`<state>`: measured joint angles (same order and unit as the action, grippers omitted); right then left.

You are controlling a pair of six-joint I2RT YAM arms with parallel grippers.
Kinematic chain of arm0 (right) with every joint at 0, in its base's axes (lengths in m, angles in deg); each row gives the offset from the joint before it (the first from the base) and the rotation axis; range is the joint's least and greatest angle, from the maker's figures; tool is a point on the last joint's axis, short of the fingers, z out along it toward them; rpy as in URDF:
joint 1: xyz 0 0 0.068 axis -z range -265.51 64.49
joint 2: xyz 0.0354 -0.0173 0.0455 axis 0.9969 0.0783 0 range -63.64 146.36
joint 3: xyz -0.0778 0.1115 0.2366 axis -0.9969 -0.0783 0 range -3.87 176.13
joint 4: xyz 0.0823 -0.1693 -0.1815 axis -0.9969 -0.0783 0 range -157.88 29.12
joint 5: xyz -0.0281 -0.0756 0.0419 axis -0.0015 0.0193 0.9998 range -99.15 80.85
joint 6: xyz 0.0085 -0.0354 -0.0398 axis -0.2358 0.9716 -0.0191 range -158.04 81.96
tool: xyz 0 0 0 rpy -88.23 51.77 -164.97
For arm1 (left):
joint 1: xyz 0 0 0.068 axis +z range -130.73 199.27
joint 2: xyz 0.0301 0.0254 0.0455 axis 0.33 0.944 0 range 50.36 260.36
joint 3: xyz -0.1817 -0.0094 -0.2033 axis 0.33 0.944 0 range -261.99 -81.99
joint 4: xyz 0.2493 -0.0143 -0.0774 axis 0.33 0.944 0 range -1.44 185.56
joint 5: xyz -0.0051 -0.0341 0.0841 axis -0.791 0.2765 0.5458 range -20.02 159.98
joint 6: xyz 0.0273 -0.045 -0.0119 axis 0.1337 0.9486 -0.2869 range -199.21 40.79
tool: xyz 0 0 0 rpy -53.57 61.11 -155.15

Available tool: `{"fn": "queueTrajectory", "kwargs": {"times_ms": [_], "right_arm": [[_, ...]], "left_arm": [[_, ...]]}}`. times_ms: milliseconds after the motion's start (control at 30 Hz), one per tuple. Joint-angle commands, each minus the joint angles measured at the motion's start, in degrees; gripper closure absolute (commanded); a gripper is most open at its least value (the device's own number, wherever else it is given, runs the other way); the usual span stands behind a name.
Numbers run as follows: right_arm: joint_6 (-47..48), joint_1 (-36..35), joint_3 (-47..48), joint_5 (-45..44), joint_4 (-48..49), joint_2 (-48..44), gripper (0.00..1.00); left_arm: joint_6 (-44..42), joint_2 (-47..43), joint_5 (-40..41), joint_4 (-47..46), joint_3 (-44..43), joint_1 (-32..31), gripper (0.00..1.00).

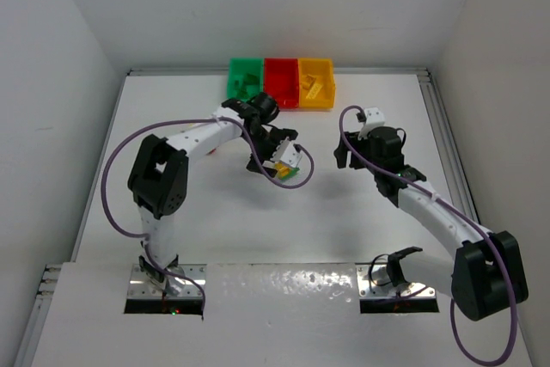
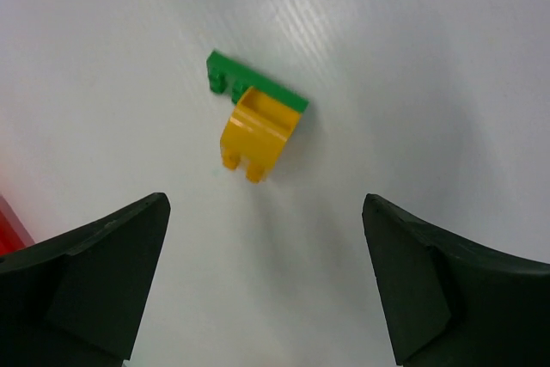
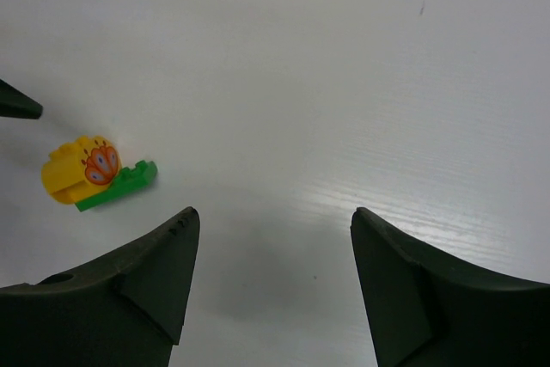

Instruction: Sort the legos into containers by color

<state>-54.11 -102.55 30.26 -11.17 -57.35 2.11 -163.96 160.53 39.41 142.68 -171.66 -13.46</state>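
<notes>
A yellow lego stuck on a flat green lego lies on the white table. My left gripper hovers over it, open and empty, the pair just ahead of the fingertips. In the top view the left gripper is mid-table with the pair beside it. The right wrist view shows the pair at far left, the yellow lego on the green one. My right gripper is open and empty over bare table, right of the pair. The green bin, red bin and yellow bin stand in a row at the back.
The green and yellow bins hold bricks of their own color. A red object shows at the left edge of the left wrist view. A left fingertip pokes into the right wrist view. White walls enclose the table.
</notes>
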Motion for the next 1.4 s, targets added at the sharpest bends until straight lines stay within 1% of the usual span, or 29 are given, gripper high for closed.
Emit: {"fn": "queueTrajectory", "kwargs": {"times_ms": [0, 67, 200, 367, 433, 467, 500, 567, 633, 667, 733, 767, 833, 867, 900, 933, 967, 1000, 1033, 1067, 1100, 1133, 1200, 1233, 1267, 1300, 1333, 1367], "right_arm": [[0.1, -0.3, -0.6, 1.7, 1.8, -0.5, 0.30], [0.1, -0.3, -1.3, 1.5, 1.6, -1.2, 0.30], [0.4, -0.3, -2.1, 1.4, 1.2, -1.9, 0.30], [1.1, -0.3, -2.0, 1.7, 0.4, -2.1, 0.30], [1.3, -0.3, -2.0, 1.3, 0.2, -2.3, 0.30], [1.3, -0.3, -2.0, 1.3, 0.3, -2.3, 0.30], [1.3, -0.2, -2.0, 1.2, 0.6, -2.3, 0.30], [1.3, -0.3, -2.1, 1.3, 0.7, -2.0, 0.29], [1.3, -0.3, -2.0, 1.2, 0.6, -2.0, 0.29], [1.2, -0.2, -2.0, 1.2, 0.7, -2.0, 0.29], [1.2, -0.3, -2.1, 1.3, 1.0, -1.9, 0.29], [1.1, -0.3, -2.1, 1.3, 1.0, -1.7, 0.29], [1.1, -0.2, -2.0, 1.6, 1.0, -1.6, 0.30], [1.0, -0.3, -2.0, 1.8, 1.0, -1.4, 0.30], [1.0, -0.3, -1.9, 1.8, 1.2, -1.3, 0.30], [1.0, -0.3, -1.8, 1.8, 1.2, -1.2, 0.30], [1.2, -0.3, -1.7, 3.5, 1.3, -1.0, 0.30], [1.4, -0.3, -1.4, 4.2, 1.3, -0.8, 0.30], [1.6, -0.3, -1.3, 4.9, 1.4, -0.6, 0.30], [1.4, -0.3, -0.8, 6.0, 1.3, -0.4, 0.30], [0.8, -0.3, 0.3, 6.1, 1.1, -0.3, 0.30], [-0.3, -0.3, 1.3, 6.0, 0.8, -0.1, 0.30], [-7.3, -0.3, 6.2, 2.9, -1.7, 0.1, 0.30], [-10.8, -0.3, 8.4, 1.0, -3.1, 0.4, 0.31], [-16.9, -0.2, 13.0, -1.1, -5.1, 0.9, 0.35], [-19.2, -0.3, 15.1, -0.9, -6.5, 2.2, 0.37], [-23.1, -0.2, 16.8, 0.4, -6.6, 3.0, 0.42], [-25.8, -0.4, 19.0, 1.8, -6.2, 3.8, 0.44]], "left_arm": [[-13.3, 2.2, -7.1, 3.3, -3.0, -1.7, 0.06], [-12.3, 2.6, -8.5, 1.8, -1.7, -1.8, 0.06], [-8.7, 3.7, -8.3, -6.3, 1.1, -2.0, 0.07], [-7.5, 6.1, -7.6, -6.6, -0.7, -2.0, 0.12], [-8.7, 6.6, -7.1, -6.1, -0.4, -2.1, 0.18], [-9.4, 6.7, -7.0, -5.5, -0.1, -2.1, 0.25], [-9.7, 6.8, -6.7, -5.7, 0.4, -2.2, 0.29], [-8.2, 7.0, -6.1, -6.8, 1.6, -2.8, 0.36], [-7.9, 7.2, -5.8, -6.4, 1.9, -3.0, 0.38], [-7.7, 7.2, -5.6, -6.4, 1.9, -3.0, 0.44], [-7.6, 7.1, -4.4, -6.4, 2.2, -3.0, 0.51], [-7.5, 6.9, -3.7, -6.4, 2.3, -3.0, 0.62], [-7.3, 6.7, -3.4, -6.4, 2.5, -3.0, 0.71], [-6.9, 6.6, -3.5, -6.4, 2.4, -3.0, 0.80], [-6.2, 6.2, -3.8, -6.6, 2.4, -3.0, 0.85], [-4.1, 6.0, -4.1, -6.9, 2.3, -3.0, 0.90], [-2.5, 5.7, -4.4, -8.1, 2.3, -3.0, 1.00], [0.1, 5.0, -4.6, -9.2, 2.1, -3.0, 1.00], [7.6, 4.6, -4.4, -10.7, 1.9, -2.9, 1.00], [13.2, 4.1, -3.8, -15.1, 1.5, -2.7, 1.00], [20.0, 3.0, -2.6, -17.5, 0.0, -2.3, 1.00], [31.7, 2.6, -2.5, -20.2, -1.0, -0.4, 1.00], [41.8, 0.4, -2.6, -22.2, -3.5, 2.6, 1.00], [46.5, -0.7, -1.6, -23.1, -3.5, 2.8, 1.00], [46.1, -4.4, 0.1, -23.5, -2.9, 2.8, 1.00], [44.8, -6.9, -0.2, -24.3, 0.6, 2.7, 1.00], [42.0, -9.5, -0.5, -27.9, 3.2, 2.6, 1.00], [40.0, -15.1, -1.4, -30.1, 6.6, 2.6, 1.00]]}}
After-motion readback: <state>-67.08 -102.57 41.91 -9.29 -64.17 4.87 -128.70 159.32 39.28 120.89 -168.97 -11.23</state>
